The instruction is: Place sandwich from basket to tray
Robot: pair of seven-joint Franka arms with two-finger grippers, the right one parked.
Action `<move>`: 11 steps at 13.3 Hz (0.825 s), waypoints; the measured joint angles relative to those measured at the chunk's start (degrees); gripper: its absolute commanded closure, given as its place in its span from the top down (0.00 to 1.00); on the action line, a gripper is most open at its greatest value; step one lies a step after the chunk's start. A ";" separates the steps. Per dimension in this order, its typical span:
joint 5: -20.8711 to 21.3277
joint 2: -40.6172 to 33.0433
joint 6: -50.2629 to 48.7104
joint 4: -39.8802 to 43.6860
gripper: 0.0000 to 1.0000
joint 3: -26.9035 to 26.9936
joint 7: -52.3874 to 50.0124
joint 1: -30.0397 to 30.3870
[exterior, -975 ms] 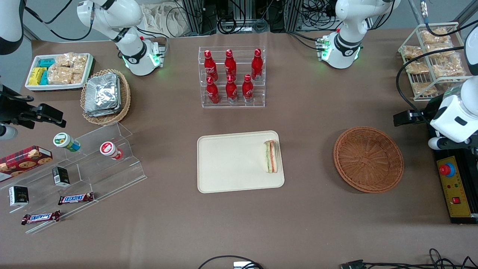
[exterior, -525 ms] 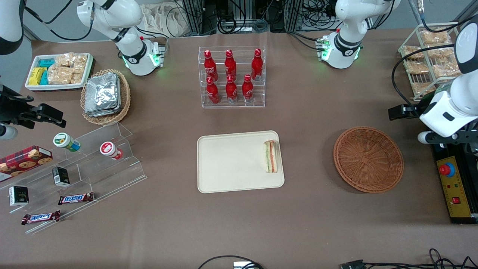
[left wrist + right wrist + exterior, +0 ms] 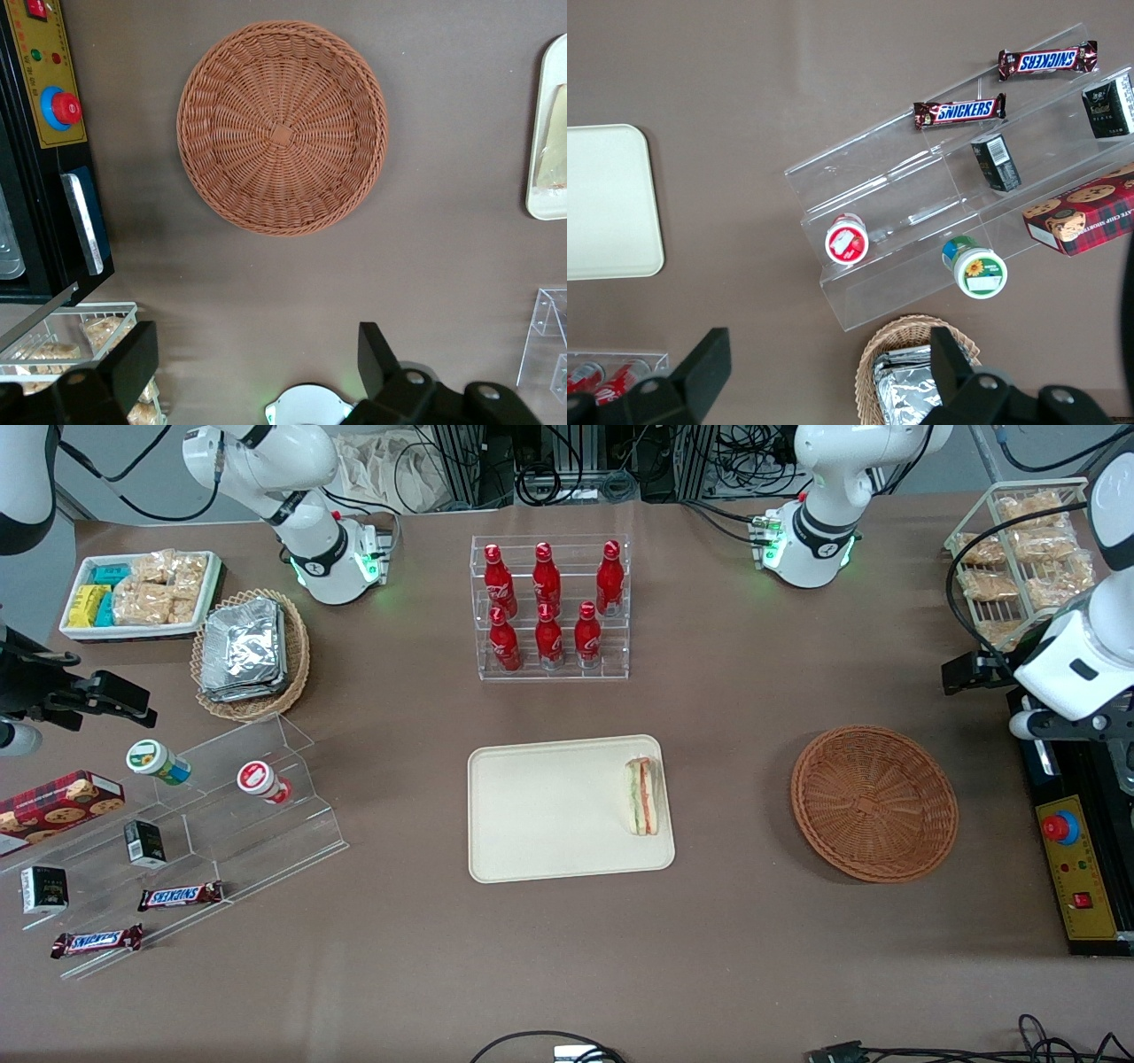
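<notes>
On the cream-beige rectangular tray (image 3: 567, 810), at its 3 o'clock edge, the wrapped triangular sandwich (image 3: 643, 795) is seated. Round reddish-brown wicker basket (image 3: 282, 139) is bare. Gripper (image 3: 257, 372) is held wide open, empty, above the table beyond the basket; retreat should be kept high and clear.

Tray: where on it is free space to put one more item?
The tray is bare except the sandwich along its edge nearest the basket, which is empty. The hand hangs open above the table, farther from the front camera than the basket.

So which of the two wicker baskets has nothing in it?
The round reddish-brown wicker basket is empty. The tan wicker basket holds silver foil packets.
</notes>
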 measured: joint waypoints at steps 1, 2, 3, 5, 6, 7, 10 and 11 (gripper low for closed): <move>-0.25 -0.97 1.17 -1.33 1.00 0.33 0.48 -0.21; -0.35 -1.59 2.02 -2.21 1.00 0.39 0.82 -0.30; -0.37 -1.90 2.54 -2.62 1.00 0.39 0.95 -0.36; -0.37 -2.12 2.76 -2.89 1.00 0.40 1.06 -0.42; -0.37 -2.13 2.76 -2.95 1.00 0.40 1.13 -0.42; -0.37 -2.12 2.77 -3.10 1.00 0.41 1.17 -0.43; -0.37 -2.07 2.91 -3.54 1.00 0.53 1.19 -0.42; -0.37 -2.08 2.94 -3.55 1.00 0.54 1.19 -0.42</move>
